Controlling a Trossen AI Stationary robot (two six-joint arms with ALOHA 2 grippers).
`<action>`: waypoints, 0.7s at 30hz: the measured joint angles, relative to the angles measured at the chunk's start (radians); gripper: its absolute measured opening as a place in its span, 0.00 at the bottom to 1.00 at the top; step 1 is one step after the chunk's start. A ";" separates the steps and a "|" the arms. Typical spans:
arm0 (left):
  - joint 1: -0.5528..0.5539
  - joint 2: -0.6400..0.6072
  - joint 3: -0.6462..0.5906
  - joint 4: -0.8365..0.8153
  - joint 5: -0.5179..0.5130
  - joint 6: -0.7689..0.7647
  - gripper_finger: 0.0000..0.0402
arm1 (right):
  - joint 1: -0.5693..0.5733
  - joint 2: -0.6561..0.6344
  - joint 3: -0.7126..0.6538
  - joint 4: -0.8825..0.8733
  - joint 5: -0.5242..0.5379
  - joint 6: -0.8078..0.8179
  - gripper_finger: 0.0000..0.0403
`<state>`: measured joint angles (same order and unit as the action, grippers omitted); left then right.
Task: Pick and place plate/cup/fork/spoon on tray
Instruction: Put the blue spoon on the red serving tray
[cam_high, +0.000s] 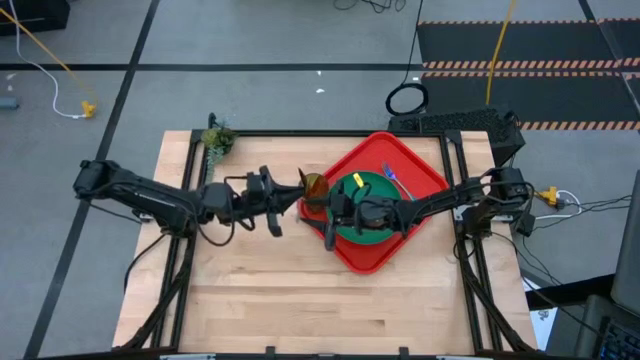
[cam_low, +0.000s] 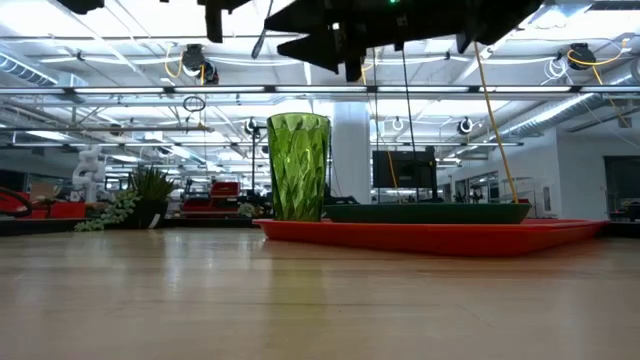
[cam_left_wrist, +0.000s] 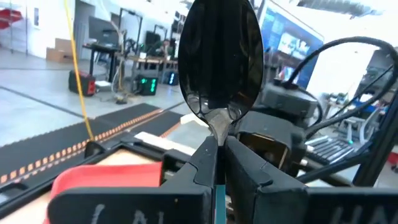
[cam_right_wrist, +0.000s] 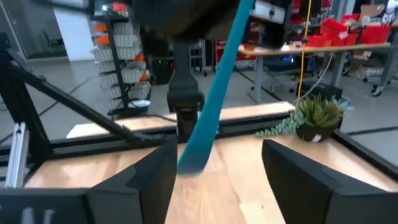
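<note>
The red tray (cam_high: 425, 185) lies at the table's middle right, and the dark-green plate (cam_high: 372, 232) lies flat on it. The green cup (cam_low: 298, 165) stands upright on the tray's left corner (cam_high: 313, 186). The fork (cam_high: 392, 177) lies on the tray beyond the plate. My left gripper (cam_high: 298, 198) is high above the table, left of the cup, shut on the spoon (cam_left_wrist: 217, 56). My right gripper (cam_right_wrist: 214, 180) is open, facing it over the tray's left part. The spoon's light-blue handle (cam_right_wrist: 211, 106) reaches down into the gap between its fingers. My left gripper pinches the spoon's dark metal neck (cam_left_wrist: 216, 127), just below the bowl, between its two fingers. The bowl stands up above the fingertips and the blue handle (cam_left_wrist: 217, 193) runs down past them. The spoon is lifted clear of the table and tray, tilted.
A small potted plant (cam_high: 217, 140) stands at the table's far left corner. The tray's near corner (cam_high: 350, 265) points at the bare wooden table toward the near edge (cam_high: 320, 320). Both arms meet above the cup and the tray's left corner.
</note>
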<state>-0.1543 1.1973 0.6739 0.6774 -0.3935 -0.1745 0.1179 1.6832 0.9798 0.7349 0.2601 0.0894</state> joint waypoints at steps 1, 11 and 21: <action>-0.003 0.007 0.000 0.013 0.000 0.004 0.06 | 0.000 -0.001 0.000 0.006 -0.003 -0.001 0.59; -0.015 0.094 0.027 0.096 0.002 0.068 0.06 | -0.001 0.000 -0.001 0.052 -0.101 -0.004 0.57; -0.029 0.080 0.038 0.097 0.006 0.103 0.06 | -0.014 0.000 -0.001 0.031 -0.104 -0.003 0.18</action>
<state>-0.1829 1.2770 0.7120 0.7747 -0.3875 -0.0717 0.1036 1.6829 0.9791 0.7658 0.1563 0.0866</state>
